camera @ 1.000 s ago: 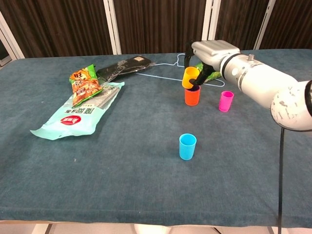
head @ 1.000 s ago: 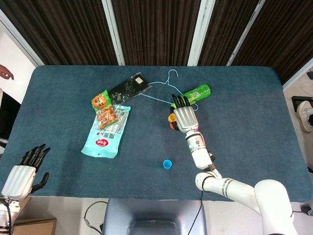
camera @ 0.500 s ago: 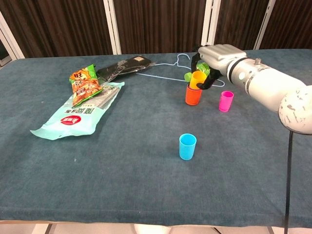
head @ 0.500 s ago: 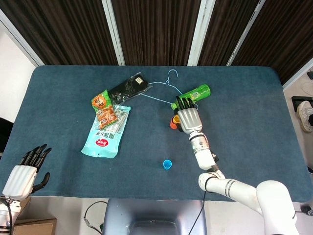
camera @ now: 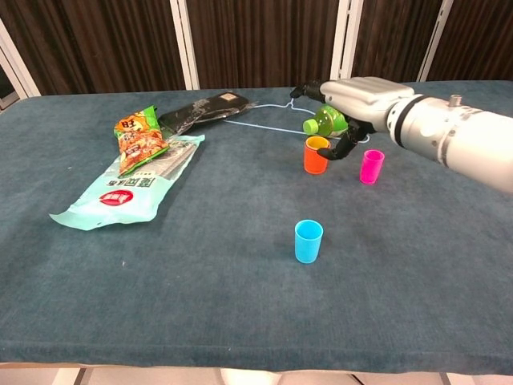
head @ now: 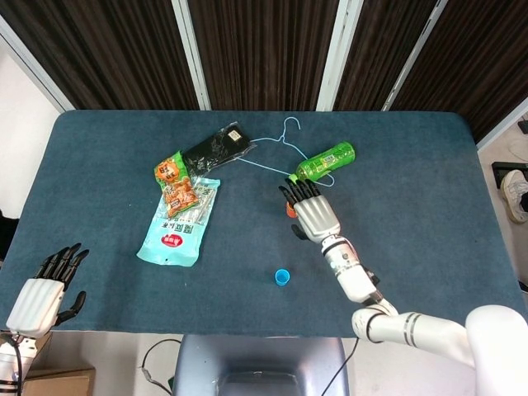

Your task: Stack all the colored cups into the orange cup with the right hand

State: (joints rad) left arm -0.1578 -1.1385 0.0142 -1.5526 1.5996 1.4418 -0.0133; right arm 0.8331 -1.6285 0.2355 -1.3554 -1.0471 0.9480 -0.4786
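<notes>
the right hand [camera: 353, 104] hovers over the orange cup [camera: 316, 155], fingers spread, holding nothing. the pink cup [camera: 370, 166] stands just beside; the blue cup [camera: 308, 241] is nearer the table's front edge. they look light, stiff and easily tipped, best pinched at the rim.

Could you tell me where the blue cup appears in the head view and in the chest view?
Head view: blue cup stands below centre, near the table's front edge.
Chest view: blue cup stands right of centre, in front of the orange cup.
Shared landmark: the green bottle lying beyond the cups.
</notes>
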